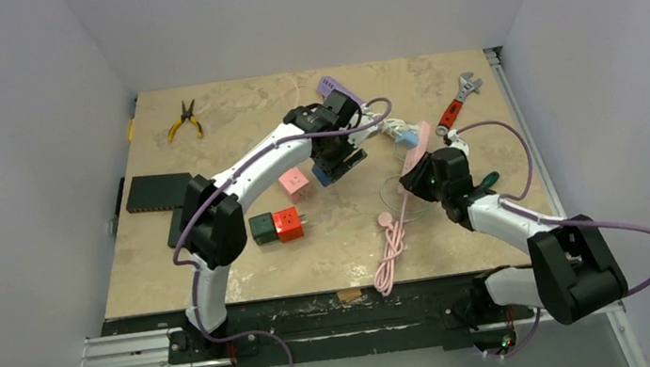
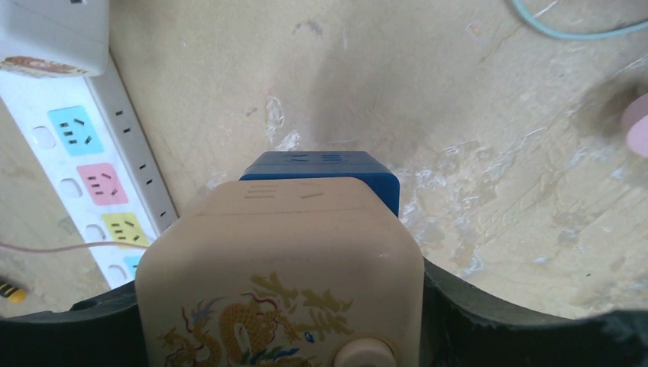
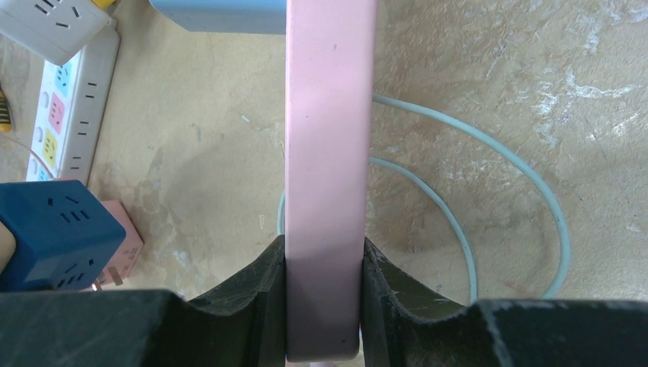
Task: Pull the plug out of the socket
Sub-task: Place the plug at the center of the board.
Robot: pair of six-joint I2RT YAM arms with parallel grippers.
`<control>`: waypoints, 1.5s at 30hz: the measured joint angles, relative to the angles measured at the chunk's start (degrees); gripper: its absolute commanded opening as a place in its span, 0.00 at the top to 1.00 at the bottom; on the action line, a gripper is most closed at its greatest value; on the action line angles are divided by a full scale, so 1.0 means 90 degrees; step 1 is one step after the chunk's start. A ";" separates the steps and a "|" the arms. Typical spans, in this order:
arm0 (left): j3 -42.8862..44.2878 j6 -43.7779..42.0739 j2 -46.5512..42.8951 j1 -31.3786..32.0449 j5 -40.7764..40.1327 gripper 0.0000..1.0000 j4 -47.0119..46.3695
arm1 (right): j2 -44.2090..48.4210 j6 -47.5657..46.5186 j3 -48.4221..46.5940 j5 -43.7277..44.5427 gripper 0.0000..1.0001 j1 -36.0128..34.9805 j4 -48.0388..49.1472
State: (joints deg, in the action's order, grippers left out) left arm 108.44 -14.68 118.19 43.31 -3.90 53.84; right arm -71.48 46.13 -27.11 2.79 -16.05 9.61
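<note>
Near the surface's (image 1: pixel 313 266) front edge a pink cord (image 1: pixel 390 253) is lying bundled, bare room left of it. Right of centre, the right gripper (image 3: pixel 322 260) is clamping a pink power strip (image 3: pixel 328 115), its long axis running toward the far edge. At centre, the left gripper (image 2: pixel 279 313) is gripping a beige cube (image 2: pixel 279 260), with a blue cube (image 2: pixel 321 172) on its far face pointing away from the gripper.

Yellow-handled steel pliers (image 1: pixel 185 119) far left of left gripper (image 1: pixel 335 161); red-handled adjustable wrench (image 1: pixel 456 102) off to its right; dark-green and red plastic cubes (image 1: pixel 276 226) behind it, toward the bases.
</note>
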 measured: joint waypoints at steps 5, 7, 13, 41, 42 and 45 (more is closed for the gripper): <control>-0.0046 -0.0386 0.0044 0.0000 -0.0376 0.54 0.0209 | 0.0019 -0.0138 -0.0005 -0.0010 1.00 0.0000 -0.0029; -0.0044 -0.0483 0.0092 0.0000 -0.0452 0.50 0.0260 | 0.0044 -0.0185 -0.0005 -0.0049 1.00 0.0000 -0.0036; -0.0044 -0.0685 0.0357 0.0039 -0.0522 0.03 0.0437 | 0.0238 -0.0389 -0.0012 -0.0119 1.00 0.0000 -0.0189; 0.1600 -0.2693 -0.0512 0.0160 0.1705 0.02 -0.0172 | 0.0680 -0.1715 -0.0369 0.0129 1.00 -0.0886 -0.0665; 0.1489 -0.2798 -0.0457 0.0160 0.1807 0.04 -0.0279 | 0.0712 -0.1753 -0.0389 0.0134 1.00 -0.0896 -0.0699; 0.1287 -0.2997 -0.0231 0.0160 0.2001 0.05 -0.0500 | 0.0782 -0.1880 -0.0447 0.0189 1.00 -0.0916 -0.0821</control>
State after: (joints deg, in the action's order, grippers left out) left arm 120.03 -41.65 116.11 44.75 14.11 49.34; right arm -64.45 29.21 -31.14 4.49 -24.29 2.22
